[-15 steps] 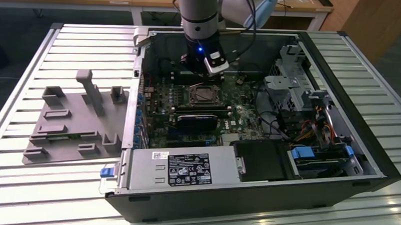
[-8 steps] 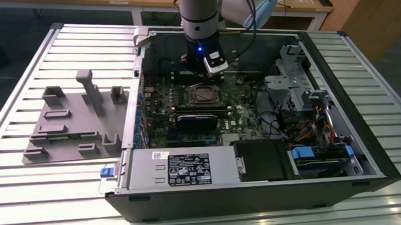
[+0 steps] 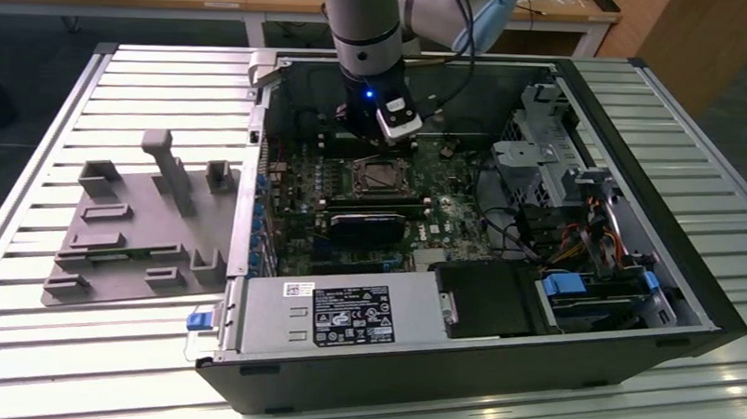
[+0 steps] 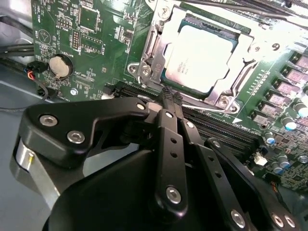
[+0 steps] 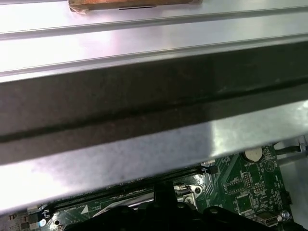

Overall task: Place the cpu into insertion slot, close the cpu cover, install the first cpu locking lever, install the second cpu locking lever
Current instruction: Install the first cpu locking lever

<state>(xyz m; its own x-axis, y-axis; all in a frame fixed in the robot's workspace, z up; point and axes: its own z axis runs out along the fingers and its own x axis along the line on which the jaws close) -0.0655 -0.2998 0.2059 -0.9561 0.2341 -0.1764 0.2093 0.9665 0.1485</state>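
In the second wrist view the cpu (image 4: 199, 55), silver-grey topped, lies flat in the insertion slot (image 4: 226, 98) on the green motherboard (image 4: 101, 29). The cpu cover (image 4: 244, 45), a silvery frame, lies down around the chip's edges. Thin metal levers (image 4: 150, 45) run along its sides; whether they are latched I cannot tell. My gripper (image 4: 171, 98) hovers just off one corner of the socket, its black fingers (image 4: 169, 144) shut together with nothing between them. In the exterior view the gripper (image 3: 389, 135) hangs inside the open computer case, a little behind the insertion slot (image 3: 377, 177).
Long black memory slots (image 4: 216, 127) run just beside the fingertips. A coin battery (image 4: 60, 65) and cables sit nearby. The case wall (image 5: 154, 96) rises close behind the wrist. A black card (image 3: 364, 226), a power supply (image 3: 333, 312) and drive bays (image 3: 595, 273) crowd the case; a grey fixture (image 3: 143, 229) lies outside.
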